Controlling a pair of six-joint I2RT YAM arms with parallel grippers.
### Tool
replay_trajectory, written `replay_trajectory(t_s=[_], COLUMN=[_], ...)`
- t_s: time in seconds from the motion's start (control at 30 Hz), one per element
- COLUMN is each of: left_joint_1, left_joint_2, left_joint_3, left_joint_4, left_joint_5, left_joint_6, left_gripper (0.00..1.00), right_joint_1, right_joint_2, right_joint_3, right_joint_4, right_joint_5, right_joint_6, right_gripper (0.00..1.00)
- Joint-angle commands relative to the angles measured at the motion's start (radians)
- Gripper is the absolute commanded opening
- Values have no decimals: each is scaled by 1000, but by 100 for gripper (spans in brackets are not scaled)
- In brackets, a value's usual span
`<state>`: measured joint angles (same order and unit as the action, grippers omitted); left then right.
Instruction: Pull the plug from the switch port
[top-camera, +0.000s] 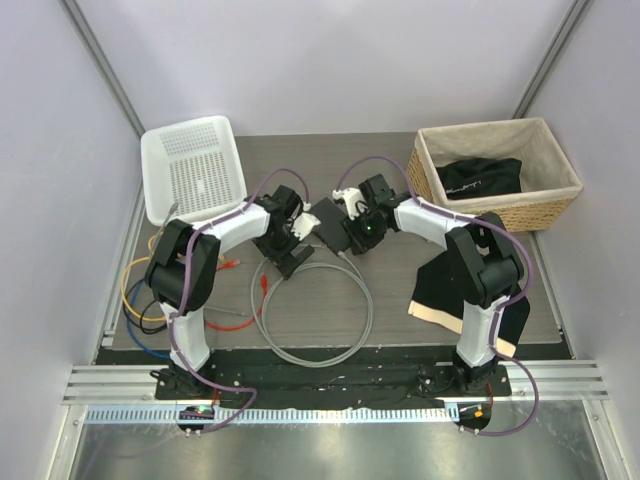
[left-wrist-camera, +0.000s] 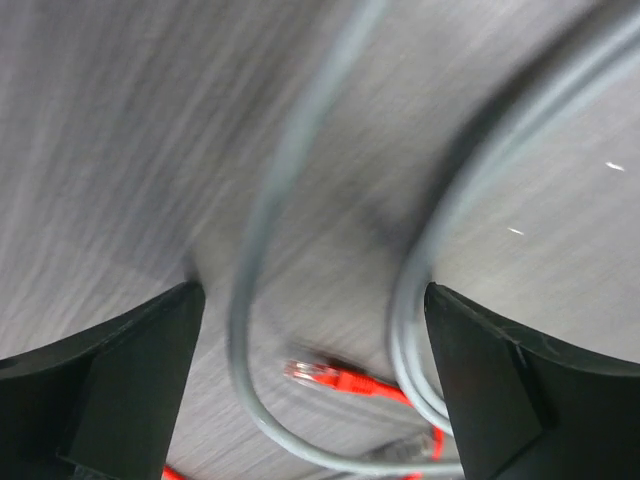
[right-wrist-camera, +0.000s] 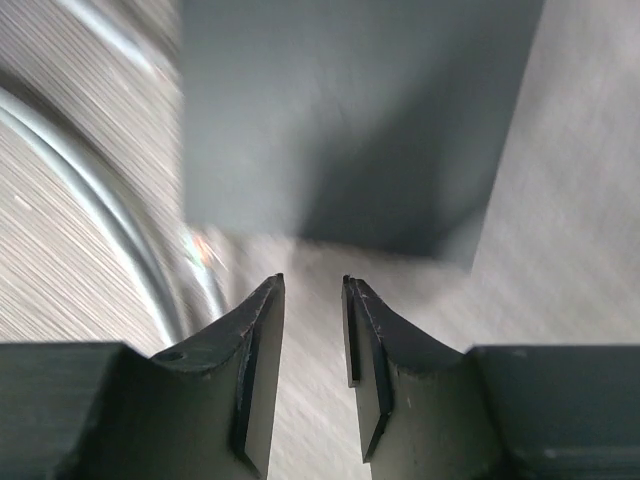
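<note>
1. The grey wood-grain table fills the floor of the cell. Bare wood shows along its far edge and to the right of centre.
2. A white perforated plastic basket sits at the far left corner. A woven wicker basket with a cream liner sits at the far right, holding a black cloth.
3. A black-and-cream knit cloth lies near right, partly under the right arm.
4. A grey cable lies coiled in a wide loop at near centre. One end runs up towards the middle of the table.
5. The left gripper hangs over that loop with its jaws spread wide and strands of the grey cable between them.
6. The right gripper shows only a narrow gap between its fingers, and that gap is empty.
7. The small flat matte-black rectangular switch lies at mid-table, just beyond the right fingertips. The left gripper is to its near left.
8. A red plug lies loose on the wood beneath the left gripper.
9. A blurred glint shows at the switch's near-left corner. I cannot tell whether the grey cable is plugged in there.
</note>
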<state>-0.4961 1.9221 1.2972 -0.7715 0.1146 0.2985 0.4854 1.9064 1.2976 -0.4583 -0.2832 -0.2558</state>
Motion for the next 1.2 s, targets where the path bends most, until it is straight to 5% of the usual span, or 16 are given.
replay_trajectory(t_s=[0.0, 0.1, 0.23, 0.47, 0.6, 0.9, 1.17], left_joint_1=[-16, -25, -7, 336, 413, 294, 182], left_joint_2=[71, 38, -32, -124, -187, -189, -108], left_joint_3=[-119, -95, -81, -78, -38, 276, 545], left_joint_4=[116, 95, 52, 14, -12, -261, -281], left_joint_5=[-88, -105, -295, -397, -372, 288, 390], left_joint_6=[1, 11, 68, 194, 226, 180, 67], left_gripper=[100, 100, 100, 100, 100, 100, 100], right_joint_1=[-33, -42, -47, -56, -65, -96, -97], right_joint_2=[-18, -17, -10, 19, 36, -23, -116], right_joint_3=[-26, -27, -15, 31, 72, 199, 298], right_joint_4=[-57, -57, -57, -46, -48, -49, -37], right_joint_5=[29, 29, 26, 36, 47, 67, 231], right_joint_6=[9, 10, 16, 30, 36, 85, 151], right_gripper=[38, 37, 37, 38, 38, 47, 53])
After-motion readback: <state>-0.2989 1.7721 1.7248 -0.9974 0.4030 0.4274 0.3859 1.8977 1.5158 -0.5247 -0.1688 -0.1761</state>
